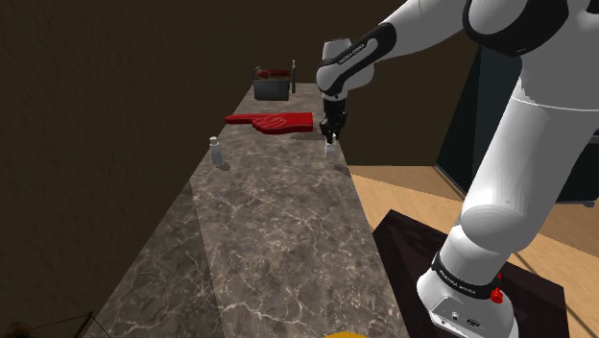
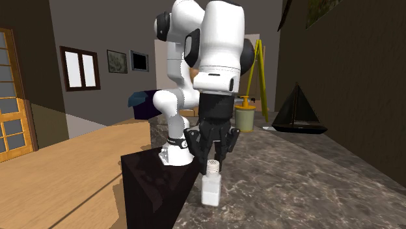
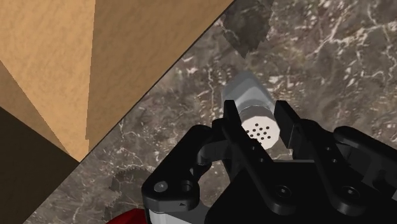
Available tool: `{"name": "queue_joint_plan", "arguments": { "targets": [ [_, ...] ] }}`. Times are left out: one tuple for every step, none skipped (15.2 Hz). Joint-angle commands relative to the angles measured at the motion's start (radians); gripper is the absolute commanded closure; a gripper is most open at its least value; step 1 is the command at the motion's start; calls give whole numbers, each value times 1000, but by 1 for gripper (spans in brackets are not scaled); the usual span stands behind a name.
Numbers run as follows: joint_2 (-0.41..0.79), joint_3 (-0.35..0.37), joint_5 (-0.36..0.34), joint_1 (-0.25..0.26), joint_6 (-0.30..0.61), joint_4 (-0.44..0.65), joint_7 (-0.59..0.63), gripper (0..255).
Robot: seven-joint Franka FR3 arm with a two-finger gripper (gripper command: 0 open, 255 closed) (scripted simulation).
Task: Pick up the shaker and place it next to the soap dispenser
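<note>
A small white shaker (image 3: 253, 108) with a perforated top stands upright near the edge of the dark marble counter (image 1: 278, 240). My black gripper (image 3: 257, 126) comes down on it from above, its two fingers clasping the cap on both sides. In the second exterior view the shaker (image 2: 212, 187) hangs below the gripper (image 2: 213, 161), its base at or just above the counter. In the shoulder view the gripper (image 1: 331, 134) holds the shaker (image 1: 330, 144) at the counter's right edge. Another shaker, a small pale bottle, stands to the left near the wall.
A red flat object (image 1: 274, 121) lies just behind the gripper, with a grey box (image 1: 273, 85) of items further back. The yellow-green soap dispenser and a dark sailboat model (image 2: 299, 112) stand at the counter's other end. Wooden floor (image 1: 422, 187) drops off beside the counter edge.
</note>
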Motion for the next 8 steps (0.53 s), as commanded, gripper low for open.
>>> {"name": "queue_joint_plan", "arguments": {
  "targets": [
    [-10, 0, -1, 0, -23, 13, -2, 255],
    [-16, 0, -2, 0, -36, 20, -2, 255],
    [-21, 0, -3, 1, -49, 28, -2, 255],
    [-26, 0, -4, 1, -62, 36, -2, 255],
    [-32, 1, -5, 1, -75, 44, -3, 255],
    [-37, 1, -5, 2, -88, 52, -3, 255],
    [-41, 1, -6, 2, -101, 61, -3, 255],
    [-46, 2, -7, 2, -114, 69, -4, 255]
  ]
}}
